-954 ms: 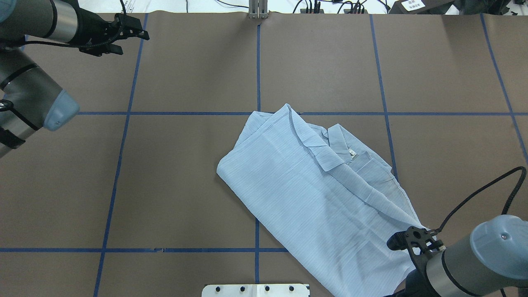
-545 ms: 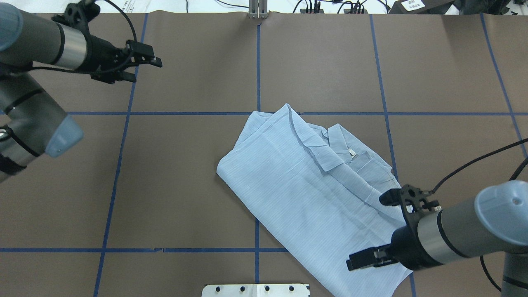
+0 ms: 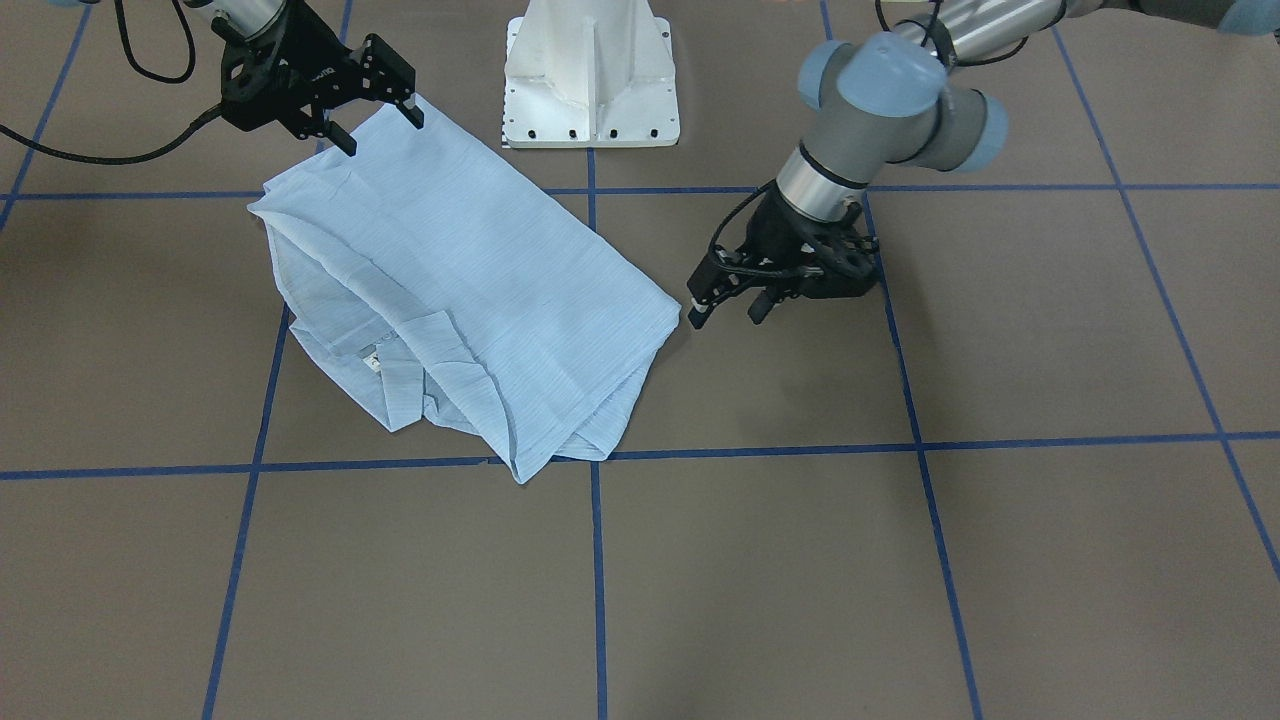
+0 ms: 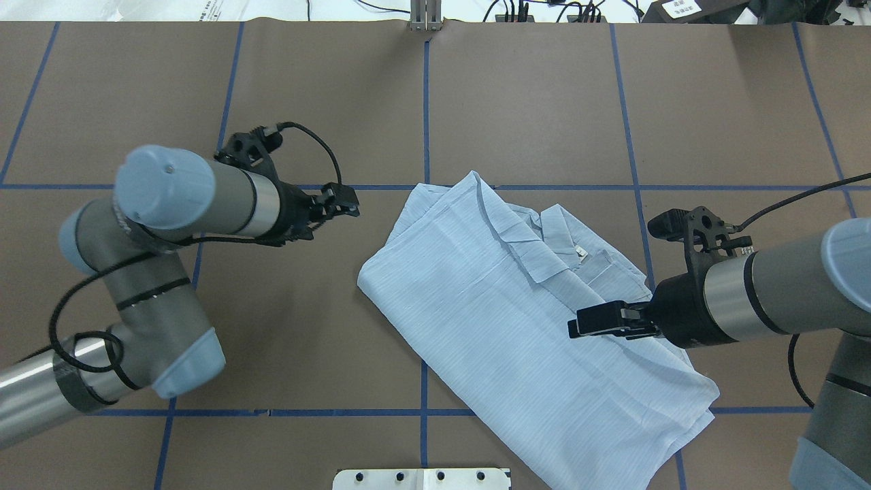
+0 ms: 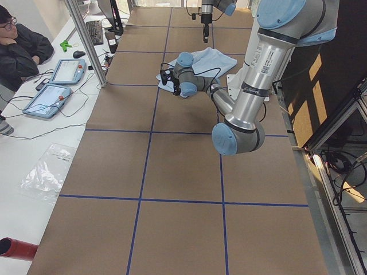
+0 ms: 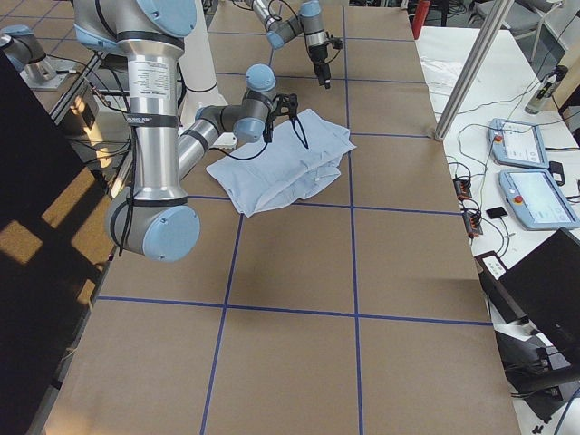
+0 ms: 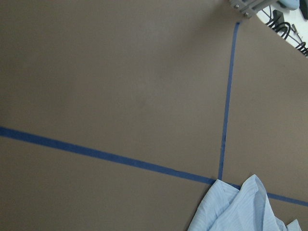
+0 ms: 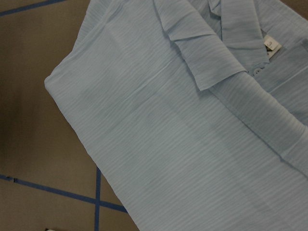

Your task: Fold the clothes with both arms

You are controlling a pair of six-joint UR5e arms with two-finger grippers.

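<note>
Shirt (image 4: 503, 320): lt blue, fine paler stripes all over; sm white label (image 4: 582, 252) by collar. Table (image 4: 286, 327): flat brown, w/ dk blue tape lines (image 4: 748, 187) in a grid, edge to edge. Left arm (image 4: 224, 201) & right arm (image 4: 782, 286): grey + silver, lt blue joint caps. Left gripper (image 4: 348, 204) & right gripper (image 4: 578, 324): black. Pedestal base (image 3: 592, 75) at robot-side edge: white, black bolt dots.
</note>
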